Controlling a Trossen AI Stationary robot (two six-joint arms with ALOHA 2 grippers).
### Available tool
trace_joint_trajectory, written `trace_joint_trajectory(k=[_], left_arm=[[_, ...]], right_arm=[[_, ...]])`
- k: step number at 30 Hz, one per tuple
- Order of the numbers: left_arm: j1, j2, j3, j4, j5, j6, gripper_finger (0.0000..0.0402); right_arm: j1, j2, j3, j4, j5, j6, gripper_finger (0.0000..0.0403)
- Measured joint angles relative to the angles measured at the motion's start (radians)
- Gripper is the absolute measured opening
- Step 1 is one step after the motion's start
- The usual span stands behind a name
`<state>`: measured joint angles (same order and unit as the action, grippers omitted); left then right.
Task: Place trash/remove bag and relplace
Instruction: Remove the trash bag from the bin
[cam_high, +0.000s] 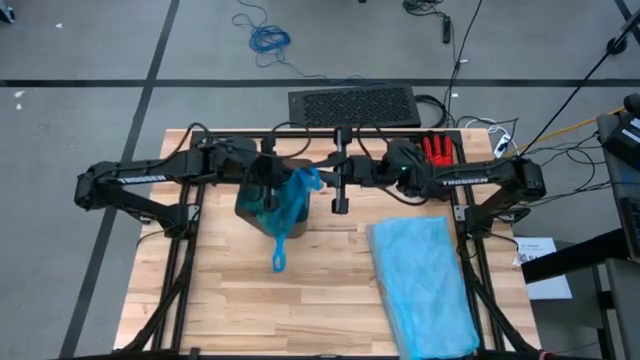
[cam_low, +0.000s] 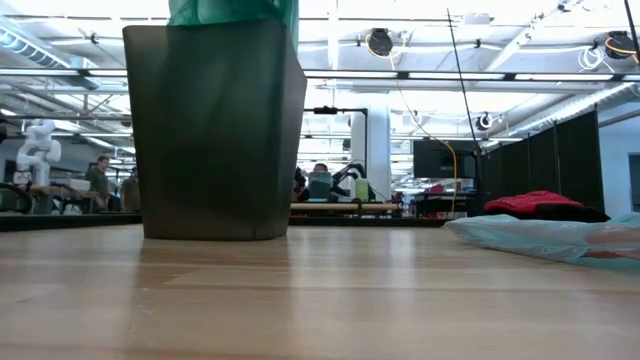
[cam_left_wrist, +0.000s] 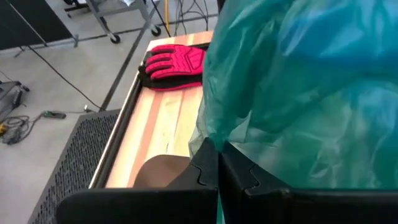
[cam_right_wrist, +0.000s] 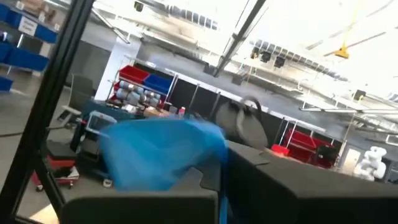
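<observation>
The right gripper (cam_right_wrist: 219, 186) had its dark fingers (cam_right_wrist: 155, 196) closed together, pinching a bunched fold of blue-green plastic, the bag (cam_right_wrist: 158, 152), which bulged up just past the fingertips. Beyond it lay the room: a dark slanting bar (cam_right_wrist: 59, 87), red and blue bins (cam_right_wrist: 142, 79) on shelving, a black chair (cam_right_wrist: 74, 99), a white robot figure (cam_right_wrist: 372, 162) and ceiling beams (cam_right_wrist: 298, 56)

bag (cam_low: 232, 10): top cut off | bin (cam_low: 215, 130) contents: hidden
</observation>
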<state>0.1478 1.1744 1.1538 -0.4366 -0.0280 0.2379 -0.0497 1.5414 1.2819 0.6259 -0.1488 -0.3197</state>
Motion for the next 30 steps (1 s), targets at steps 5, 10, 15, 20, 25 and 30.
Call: trace_joint_trajectory(k=[5,10,15,20,25,30], left_arm=[[0.0,0.029,0.0,-0.004,0.0,0.003,0.0],[0.0,0.047,0.0,-0.022,-0.001,0.001,0.0],[0.0,0.066,-0.013,-0.009,0.0,-0.021,0.0],[0.0,0.066,-0.084,0.051,0.0,-0.04,0.0],[0.0,0.066,-0.106,0.079,0.001,-0.049,0.0],[0.0,0.066,-0.107,0.1,0.0,-0.048,0.0]], right_arm=[[0.016,0.0,0.027,-0.026,-0.002,-0.034,0.0],[0.019,0.0,0.028,-0.071,0.048,-0.052,0.0],[0.019,0.0,0.028,-0.062,0.054,-0.06,0.0],[0.016,-0.013,0.028,-0.046,0.054,-0.068,0.0],[0.016,-0.05,0.032,-0.076,0.055,-0.081,0.0],[0.011,-0.065,0.058,-0.13,0.087,-0.093,0.0]])
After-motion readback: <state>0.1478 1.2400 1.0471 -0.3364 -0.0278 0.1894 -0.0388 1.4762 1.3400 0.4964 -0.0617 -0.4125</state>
